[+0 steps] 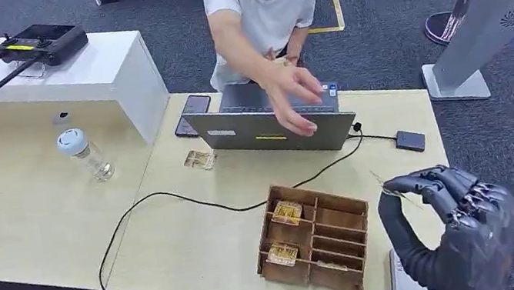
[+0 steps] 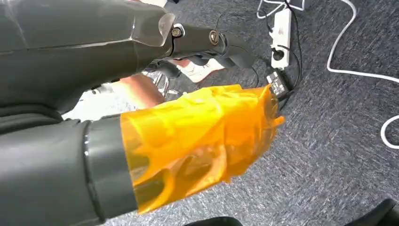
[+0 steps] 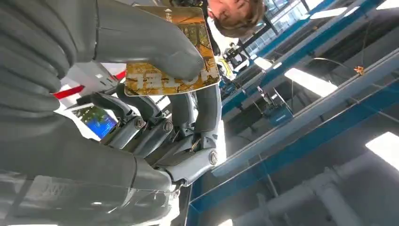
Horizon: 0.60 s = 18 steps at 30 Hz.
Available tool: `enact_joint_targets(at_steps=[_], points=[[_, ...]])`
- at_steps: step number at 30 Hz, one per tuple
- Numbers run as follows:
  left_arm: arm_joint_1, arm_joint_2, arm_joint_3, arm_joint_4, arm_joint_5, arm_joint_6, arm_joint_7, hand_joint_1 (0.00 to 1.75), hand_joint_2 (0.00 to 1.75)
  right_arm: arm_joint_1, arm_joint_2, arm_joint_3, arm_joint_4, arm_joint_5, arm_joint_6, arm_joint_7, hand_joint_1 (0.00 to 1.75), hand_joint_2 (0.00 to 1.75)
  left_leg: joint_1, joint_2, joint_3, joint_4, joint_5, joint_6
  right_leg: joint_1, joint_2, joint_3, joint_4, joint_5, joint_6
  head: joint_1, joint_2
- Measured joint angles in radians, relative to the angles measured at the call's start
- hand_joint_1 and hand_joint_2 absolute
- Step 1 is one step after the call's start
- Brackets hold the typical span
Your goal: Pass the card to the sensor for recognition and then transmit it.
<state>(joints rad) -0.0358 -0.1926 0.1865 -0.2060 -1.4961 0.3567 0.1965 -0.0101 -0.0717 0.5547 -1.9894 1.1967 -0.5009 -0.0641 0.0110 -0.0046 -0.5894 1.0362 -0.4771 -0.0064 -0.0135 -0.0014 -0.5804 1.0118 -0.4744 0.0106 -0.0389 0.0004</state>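
My right hand (image 1: 450, 227) is raised above the table's near right corner and pinches a gold patterned card (image 3: 175, 79) between thumb and fingers (image 3: 190, 127). In the head view the card (image 1: 395, 191) shows edge-on at the fingertips. The small black sensor box (image 1: 410, 140) lies on the table just beyond the hand, wired to the laptop (image 1: 266, 126). A person stands behind the laptop and stretches an open hand (image 1: 294, 96) over it toward me. My left hand (image 2: 207, 42) hangs over the carpet, its fingers holding nothing, with an orange translucent cover (image 2: 197, 136) beside them.
A wooden compartment box (image 1: 340, 221) with more cards stands left of my right hand. A loose card (image 1: 200, 159), a phone (image 1: 192, 115), a bottle (image 1: 86, 153) and a black cable (image 1: 169, 198) lie on the table. A white stand (image 1: 481, 8) rises at the right.
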Motion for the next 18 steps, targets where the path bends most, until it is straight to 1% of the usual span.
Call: enact_joint_targets(at_steps=[5,9,13,18], points=[[-0.002,0.0,0.0,0.0,-0.01,-0.01,0.005,0.0,0.0,-0.02,0.002,0.001,0.002,-0.032,-0.002,-0.017,1.75,1.75,0.0,0.0,0.0,0.0,0.0,0.0,0.0,0.0,0.0,0.0,0.0,0.0,0.0,0.0],[-0.004,0.0,-0.001,0.0,-0.026,-0.025,0.009,0.0,0.0,-0.062,0.017,0.001,0.02,-0.056,0.038,-0.017,1.75,1.75,0.0,0.0,0.0,0.0,0.0,0.0,0.0,0.0,0.0,0.0,0.0,0.0,0.0,0.0],[-0.01,-0.001,-0.006,0.0,-0.049,-0.027,-0.005,0.0,0.0,-0.113,0.042,0.001,0.072,-0.055,0.086,-0.005,1.75,1.75,0.0,0.0,0.0,0.0,0.0,0.0,0.0,0.0,0.0,0.0,0.0,0.0,0.0,0.0],[-0.012,0.0,-0.027,0.0,-0.072,-0.038,-0.007,0.0,0.0,-0.174,0.068,0.001,0.168,-0.047,0.114,0.007,1.75,1.75,0.0,0.0,0.0,0.0,0.0,0.0,0.0,0.0,0.0,0.0,0.0,0.0,0.0,0.0]])
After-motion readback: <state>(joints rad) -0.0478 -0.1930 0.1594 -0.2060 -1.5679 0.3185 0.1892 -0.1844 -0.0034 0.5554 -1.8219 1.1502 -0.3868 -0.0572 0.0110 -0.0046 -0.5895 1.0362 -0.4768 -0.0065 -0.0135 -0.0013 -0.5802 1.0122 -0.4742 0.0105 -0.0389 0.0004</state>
